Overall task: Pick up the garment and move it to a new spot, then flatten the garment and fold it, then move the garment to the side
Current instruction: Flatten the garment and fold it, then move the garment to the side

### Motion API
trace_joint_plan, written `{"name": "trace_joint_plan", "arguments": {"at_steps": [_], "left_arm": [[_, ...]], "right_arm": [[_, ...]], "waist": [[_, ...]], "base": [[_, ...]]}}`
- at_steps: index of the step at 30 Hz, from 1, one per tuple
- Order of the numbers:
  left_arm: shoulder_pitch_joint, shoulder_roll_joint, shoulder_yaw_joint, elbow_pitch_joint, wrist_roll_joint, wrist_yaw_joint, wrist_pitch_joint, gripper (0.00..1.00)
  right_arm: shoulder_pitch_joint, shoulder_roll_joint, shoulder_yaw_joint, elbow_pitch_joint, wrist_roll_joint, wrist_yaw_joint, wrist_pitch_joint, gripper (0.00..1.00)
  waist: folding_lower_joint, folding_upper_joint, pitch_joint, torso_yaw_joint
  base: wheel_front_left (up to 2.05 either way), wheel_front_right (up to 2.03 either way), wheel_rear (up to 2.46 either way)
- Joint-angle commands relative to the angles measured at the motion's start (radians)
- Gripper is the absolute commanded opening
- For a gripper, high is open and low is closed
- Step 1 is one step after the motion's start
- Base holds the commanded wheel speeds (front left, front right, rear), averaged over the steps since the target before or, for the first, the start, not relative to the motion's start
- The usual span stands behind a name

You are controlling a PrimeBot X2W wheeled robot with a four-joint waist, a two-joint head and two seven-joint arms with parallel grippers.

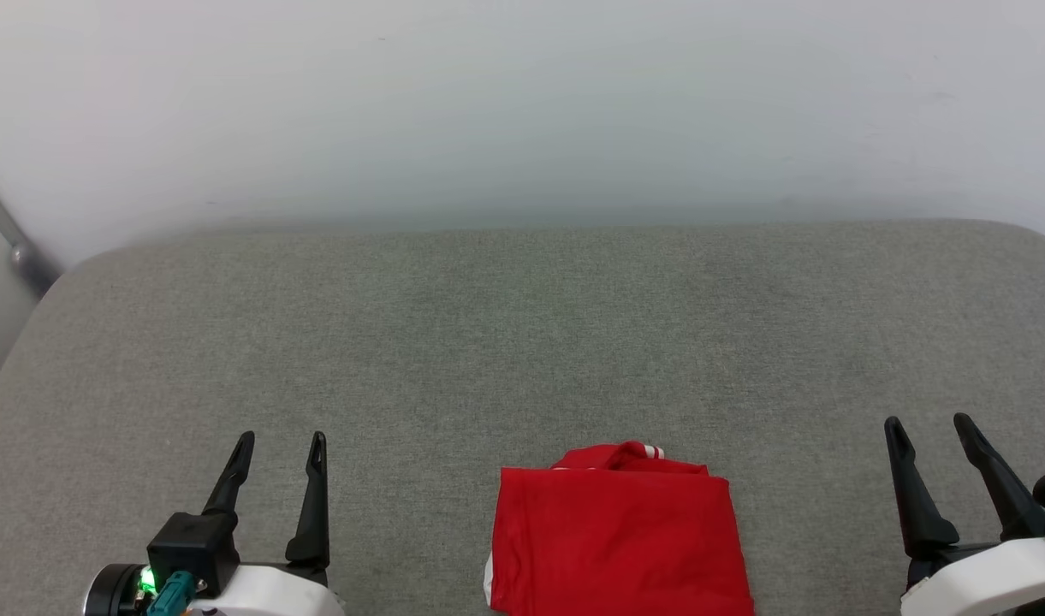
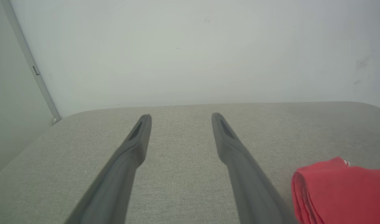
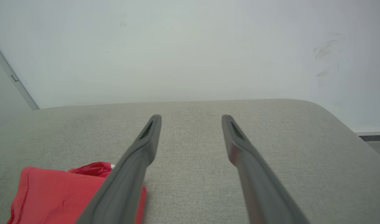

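- Plainly, the garment (image 1: 618, 539) is laid as a compact red rectangle on the grey padded surface (image 1: 522, 342). It sits at the near edge, roughly midway between the two grippers, and its near part is cut off by the bottom of the head view.
- A scrap of white, red-striped trim (image 1: 652, 451) is left poking out at the far edge of the bundle. Stacked layers are shown along its rounded side in the left wrist view, so the folding is judged to be finished. No lettering is shown on the upper face.
- The left gripper (image 1: 282, 438) is held with its fingers spread and nothing between them, well apart from the garment on its right.
- The right gripper (image 1: 928, 421) is held the same way on the other side, fingers parted and empty, well apart from the cloth.
- This even, hands-off posture is read as deliberate: the fabric is touched by neither gripper, so the fold is not dragged open.
- The move to the side is judged not yet done, since the bundle lies centrally.
- For that move, a grip through all layers at one edge would be called for. A pinch on the top layer alone could be expected to peel the fold apart.
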Motion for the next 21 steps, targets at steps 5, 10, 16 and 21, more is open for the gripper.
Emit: {"name": "trace_joint_plan", "arguments": {"at_steps": [5, 10, 16, 21], "left_arm": [[0.014, -0.001, 0.000, 0.001, -0.011, 0.006, -0.002, 1.00], [0.012, -0.008, 0.002, 0.005, -0.017, 0.006, -0.003, 1.00], [0.004, -0.006, 0.011, 0.006, -0.014, 0.007, -0.006, 1.00], [-0.019, -0.019, 0.008, 0.006, -0.019, -0.008, -0.007, 1.00]], "right_arm": [[0.023, 0.019, 0.002, -0.044, -0.016, 0.000, 0.014, 1.00], [0.027, 0.021, 0.012, -0.068, -0.018, 0.000, 0.038, 1.00], [0.032, 0.024, -0.009, -0.070, 0.016, 0.000, 0.090, 1.00], [0.046, -0.003, -0.112, -0.001, 0.110, -0.001, 0.228, 1.00]], "waist": [[0.0000, 0.0000, 0.001, -0.003], [0.0000, 0.0000, 0.005, -0.004], [0.0000, 0.0000, 0.011, -0.005], [0.0000, 0.0000, 0.019, 0.011]], "base": [[0.00, 0.00, 0.00], [0.00, 0.00, 0.00], [0.00, 0.00, 0.00], [0.00, 0.00, 0.00]]}}
